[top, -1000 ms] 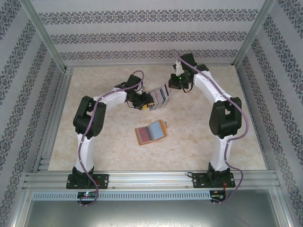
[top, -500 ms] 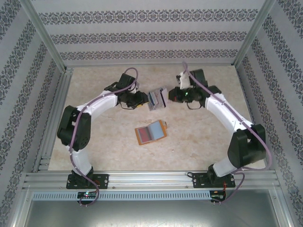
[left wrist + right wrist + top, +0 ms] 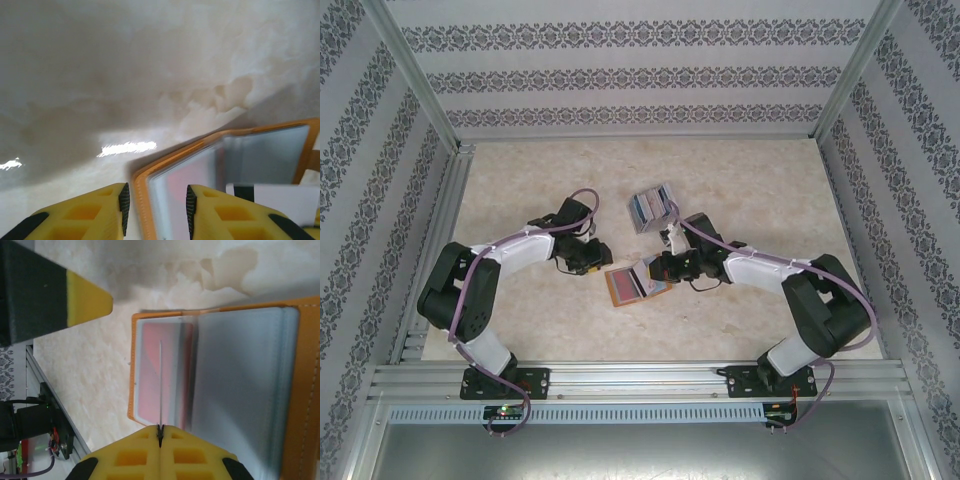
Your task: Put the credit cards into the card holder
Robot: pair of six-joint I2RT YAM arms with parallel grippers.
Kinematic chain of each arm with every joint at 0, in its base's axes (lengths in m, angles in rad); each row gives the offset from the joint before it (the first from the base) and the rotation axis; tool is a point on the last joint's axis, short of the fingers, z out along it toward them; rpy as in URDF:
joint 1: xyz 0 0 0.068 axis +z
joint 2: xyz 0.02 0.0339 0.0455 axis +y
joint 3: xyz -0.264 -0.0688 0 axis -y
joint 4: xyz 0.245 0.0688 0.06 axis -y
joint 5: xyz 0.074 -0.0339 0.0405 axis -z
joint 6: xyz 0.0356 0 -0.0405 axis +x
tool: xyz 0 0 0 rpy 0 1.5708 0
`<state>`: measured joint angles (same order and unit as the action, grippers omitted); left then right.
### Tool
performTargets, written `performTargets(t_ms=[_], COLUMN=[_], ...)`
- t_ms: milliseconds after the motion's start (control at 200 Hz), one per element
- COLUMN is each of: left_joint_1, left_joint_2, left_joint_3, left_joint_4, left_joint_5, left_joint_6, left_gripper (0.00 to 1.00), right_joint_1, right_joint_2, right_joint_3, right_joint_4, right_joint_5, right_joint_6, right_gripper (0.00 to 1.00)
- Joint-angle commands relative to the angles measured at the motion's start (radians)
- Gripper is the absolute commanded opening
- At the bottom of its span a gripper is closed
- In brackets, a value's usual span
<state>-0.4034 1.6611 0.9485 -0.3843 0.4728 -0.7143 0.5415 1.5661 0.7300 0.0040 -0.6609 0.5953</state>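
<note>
The right tool [image 3: 161, 429], two yellow ribbed fingers at the bottom edge, has its jaws pressed together on a thin pale sheet [image 3: 160, 385] seen edge-on, possibly a card; the sheet stands over the orange-brown leather-like card holder [image 3: 305, 390], lying open on the cream marbled surface [image 3: 100, 355]; clear plastic sleeves [image 3: 240, 380] cover its right half; a reddish card [image 3: 147, 380] sits in the left pocket; a black, yellow-tipped finger [image 3: 75, 297] juts in upper left, apart from the holder; an aluminium rail [image 3: 52, 400] runs lower left.

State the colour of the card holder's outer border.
Orange-brown, on the card holder; it shows best in the right wrist view.
</note>
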Motion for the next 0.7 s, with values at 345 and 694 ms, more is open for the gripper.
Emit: performTargets(t_ms=[345,694], left_joint_1=[-0.023,-0.059], left_joint_2=[-0.073,-0.058], left_joint_3=[-0.094,-0.090], left_joint_4=[0.097,0.085], left_joint_5=[0.051,0.060], left_joint_6=[-0.091,-0.116], left_gripper=[0.36,0.33], right_joint_1=[-0.025,-0.035], right_joint_2=[0.053,0.048], right_joint_3=[-0.016,-0.055], right_joint_4=[0.096,0.113], right_joint_5=[-0.008,-0.024], right_joint_6=[0.014,0.049], right_gripper=[0.06,0.06])
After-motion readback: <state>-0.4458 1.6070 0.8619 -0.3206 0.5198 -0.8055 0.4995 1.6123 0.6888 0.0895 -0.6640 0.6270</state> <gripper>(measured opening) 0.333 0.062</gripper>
